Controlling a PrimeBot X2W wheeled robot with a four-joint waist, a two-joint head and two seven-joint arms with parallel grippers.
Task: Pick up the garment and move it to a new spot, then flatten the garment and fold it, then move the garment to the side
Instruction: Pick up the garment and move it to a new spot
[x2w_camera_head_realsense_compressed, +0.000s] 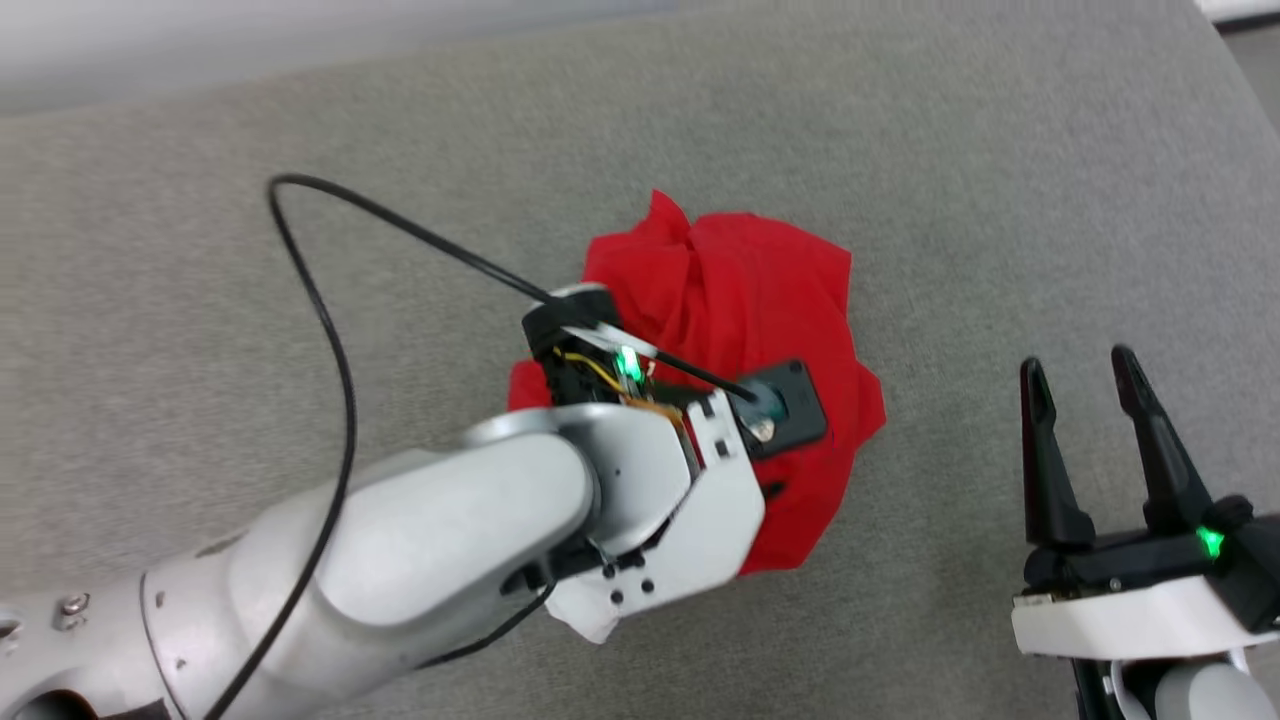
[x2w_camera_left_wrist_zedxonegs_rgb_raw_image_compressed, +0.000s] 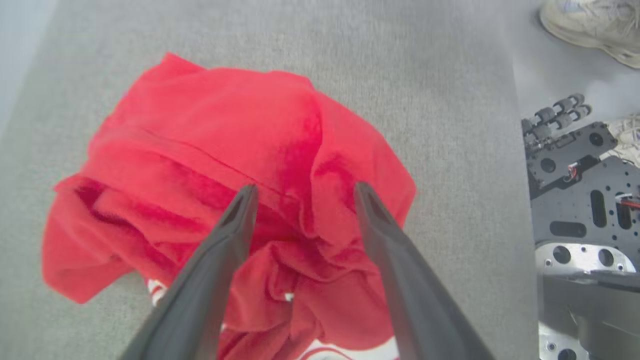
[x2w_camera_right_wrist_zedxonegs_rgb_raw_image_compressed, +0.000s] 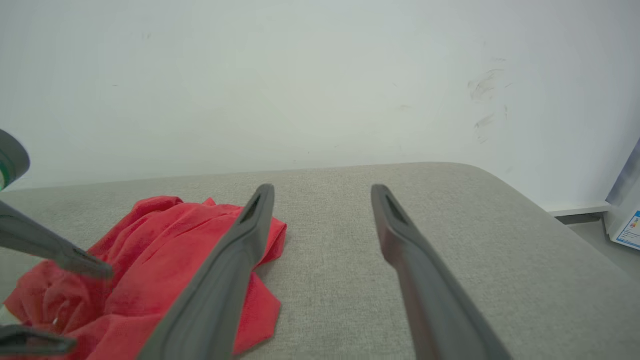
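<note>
The garment lies crumpled in a red heap on the grey cushioned surface, with a bit of white sleeve poking out under my left wrist. My left gripper hangs open just above the heap, pointing down, its fingers straddling the bunched folds of the garment without closing on them. My right gripper stands open at the lower right, a short way from the garment and holding nothing. From the right wrist, the garment lies to the left of my right gripper.
A black cable loops from my left wrist over the surface. The cushion's back edge meets a pale wall. Beyond the front edge are the robot's dark base and a person's shoe, and beyond the right edge is a box.
</note>
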